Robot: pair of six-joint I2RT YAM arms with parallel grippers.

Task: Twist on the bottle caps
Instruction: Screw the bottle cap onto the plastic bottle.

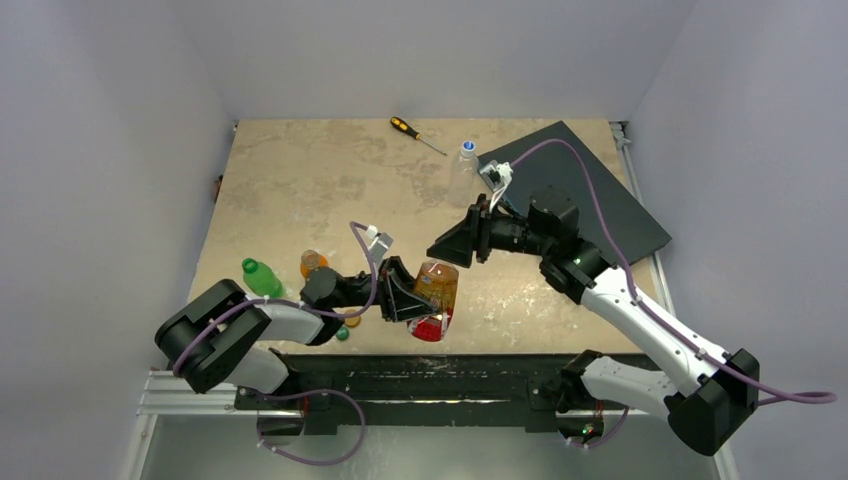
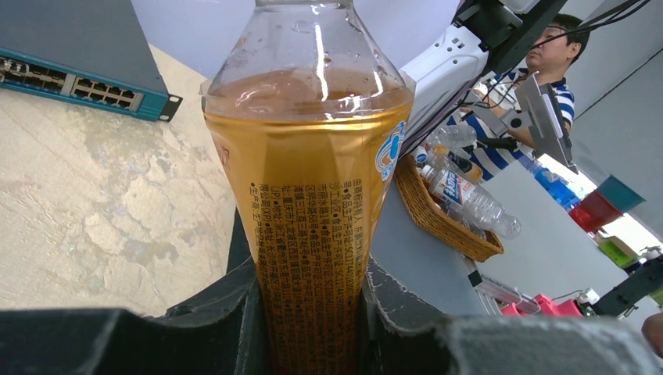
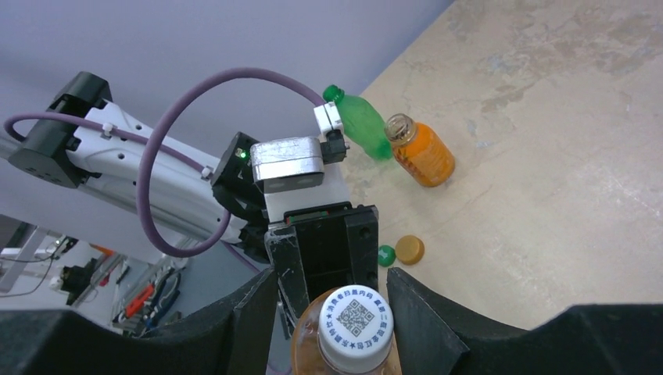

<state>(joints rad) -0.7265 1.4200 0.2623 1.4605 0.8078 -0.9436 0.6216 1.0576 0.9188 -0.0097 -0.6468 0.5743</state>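
1. The left gripper (image 2: 313,332) is clamping the amber bottle (image 2: 309,195) low on its body, fingers pressing in from both sides. In the top view the bottle is sitting at lower centre of the frame, its neck pointing toward the right arm. Judgement: this grip is acting as a vise, so the bottle cannot spin when the cap is turned.
2. The white cap (image 3: 356,326) is sitting on that bottle's neck, at bottom centre of the right wrist view. Whether it is threaded down, I cannot tell.
3. The right gripper (image 3: 331,291) is straddling the cap with its jaws apart. A gap is showing on each side, so it is gripping nothing. Judgement: it is lining up on the bottle's axis to pinch and twist.
4. The green bottle (image 3: 360,125) is wearing a cap, and the orange bottle (image 3: 422,152) looks open-mouthed. Both are waiting at upper centre of that view. The orange cap (image 3: 409,249) and green cap (image 3: 386,255) are lying side by side below them.
5. Risk, judged: an off-centre pinch could cross-thread the cap or knock it off the neck.
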